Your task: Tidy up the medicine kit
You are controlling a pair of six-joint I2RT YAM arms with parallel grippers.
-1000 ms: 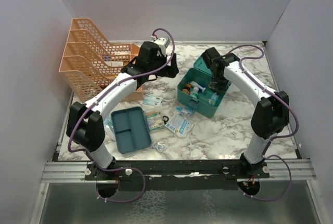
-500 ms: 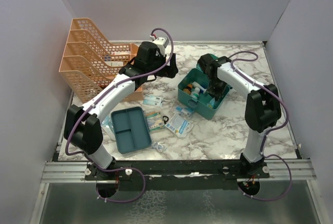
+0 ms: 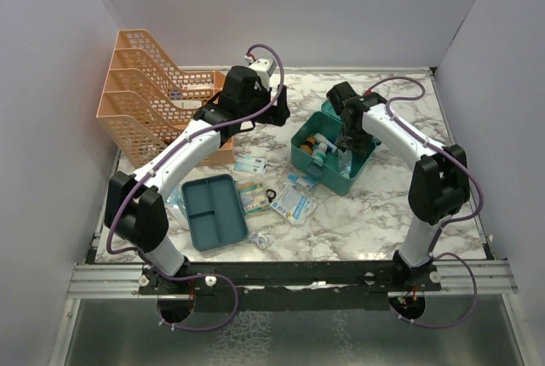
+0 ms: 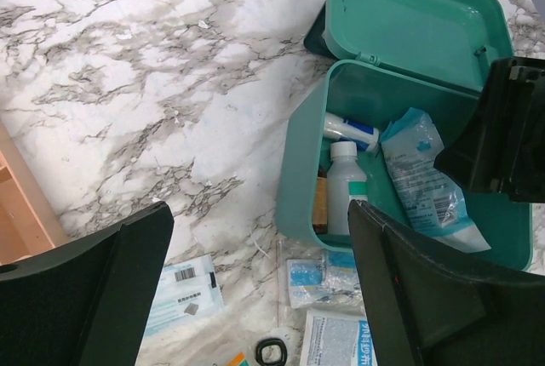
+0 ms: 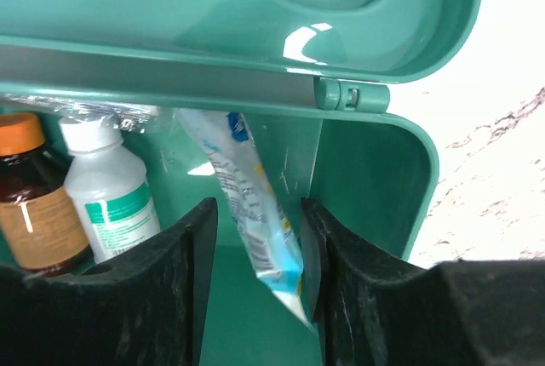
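Inside the medicine kit, the right tool has just let its fingers part. A second ago they were pinched shut; now they stand moderately apart around a blue-and-white packet. The packet leans upright between them, with a clear gap on one side. I judge it about to be gripped rather than released, and the arm's next call is probably to finish closing on the packet.

The kit sits on the marble tabletop, open, with its hinged lid thrown back behind it. It is a teal box with rounded corners and glossy walls. Beside the packet stand a white bottle with a green label and a brown bottle with an orange cap.

Left of the kit and above the tabletop, the left tool hangs wide open with nothing between its fingers. Just in front of the kit several loose sachets lie on the marble, so the sorting looks unfinished.
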